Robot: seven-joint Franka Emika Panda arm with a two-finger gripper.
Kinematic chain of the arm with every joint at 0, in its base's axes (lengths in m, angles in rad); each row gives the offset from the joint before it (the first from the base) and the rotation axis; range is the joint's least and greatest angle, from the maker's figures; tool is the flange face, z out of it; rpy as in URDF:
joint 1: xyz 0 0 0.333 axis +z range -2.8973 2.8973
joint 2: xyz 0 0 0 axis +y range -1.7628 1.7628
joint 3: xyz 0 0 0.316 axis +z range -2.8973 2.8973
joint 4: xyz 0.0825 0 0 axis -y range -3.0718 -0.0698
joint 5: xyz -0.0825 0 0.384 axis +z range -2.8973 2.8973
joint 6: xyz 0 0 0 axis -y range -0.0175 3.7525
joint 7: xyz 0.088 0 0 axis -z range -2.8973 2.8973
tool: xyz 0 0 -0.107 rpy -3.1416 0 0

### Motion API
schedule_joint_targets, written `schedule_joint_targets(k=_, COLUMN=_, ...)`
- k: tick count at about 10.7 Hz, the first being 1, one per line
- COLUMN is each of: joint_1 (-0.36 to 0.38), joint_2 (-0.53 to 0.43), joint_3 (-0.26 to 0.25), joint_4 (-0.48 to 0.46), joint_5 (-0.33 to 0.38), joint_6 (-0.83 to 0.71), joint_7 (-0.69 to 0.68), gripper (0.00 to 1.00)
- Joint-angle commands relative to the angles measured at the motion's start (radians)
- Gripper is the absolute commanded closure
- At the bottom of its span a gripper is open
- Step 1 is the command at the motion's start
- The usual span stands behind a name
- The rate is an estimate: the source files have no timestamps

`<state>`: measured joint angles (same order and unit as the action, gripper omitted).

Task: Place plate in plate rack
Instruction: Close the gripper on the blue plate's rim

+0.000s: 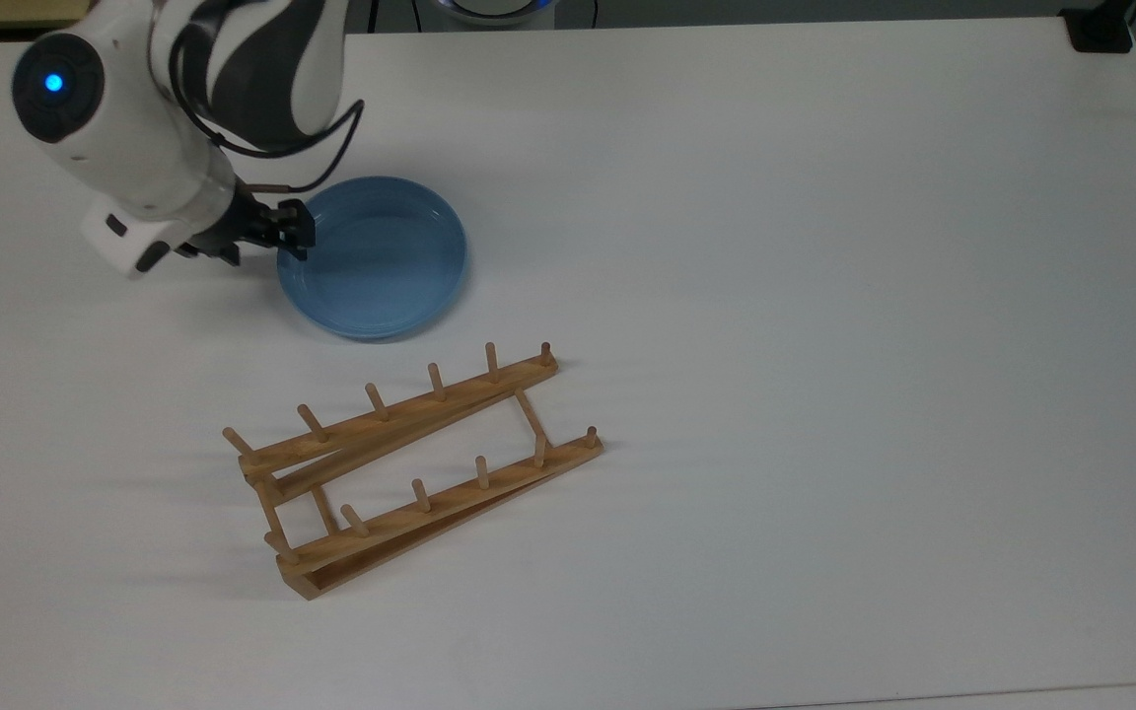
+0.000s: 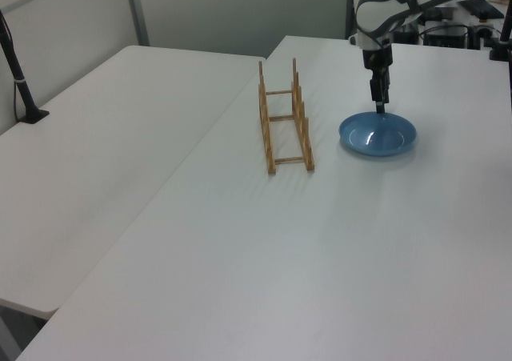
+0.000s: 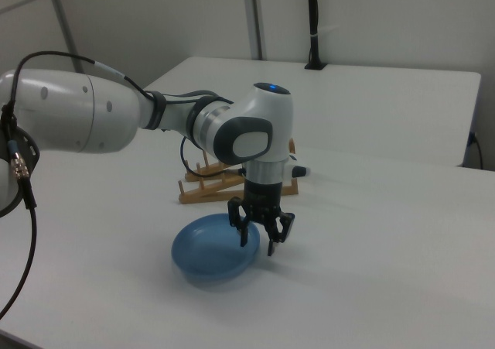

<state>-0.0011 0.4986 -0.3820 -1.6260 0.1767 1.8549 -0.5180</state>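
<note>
Nearest in the top view, the plate rack (image 1: pixel 410 471) stands empty on the white table (image 1: pixel 824 296), angled. Beyond it, apart, the plate (image 1: pixel 376 256) lies flat. At the plate's rim on the top view's left my gripper (image 3: pixel 257 241) hangs with fingers spread, one inside the rim, one outside, holding nothing.

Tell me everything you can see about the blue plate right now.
The plate is round, shallow, glossy light blue with a raised rim, and looks like ceramic or plastic. It lies flat, right side up and empty on the white table, apart from the plate rack. The end effector is open and straddles its rim, one finger inside and one outside, at the top view's left edge of the plate.
</note>
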Motion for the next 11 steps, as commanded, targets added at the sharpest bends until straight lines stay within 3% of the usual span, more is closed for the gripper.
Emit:
schedule_joint_targets(k=1, joint_1=0.053, joint_2=0.026, joint_3=-0.031, joint_4=-0.008, joint_5=0.026, joint_6=0.069, joint_7=-0.005, gripper=0.47)
schedule_joint_targets(k=6, joint_1=0.092, joint_2=0.024, joint_3=-0.023, joint_4=-0.017, joint_5=0.015, joint_6=0.066, joint_7=-0.013, gripper=1.00)
schedule_joint_targets(k=11, joint_1=0.078, joint_2=-0.078, joint_3=-0.035, joint_4=0.023, joint_5=0.007, joint_6=-0.032, joint_7=-0.095, gripper=1.00)
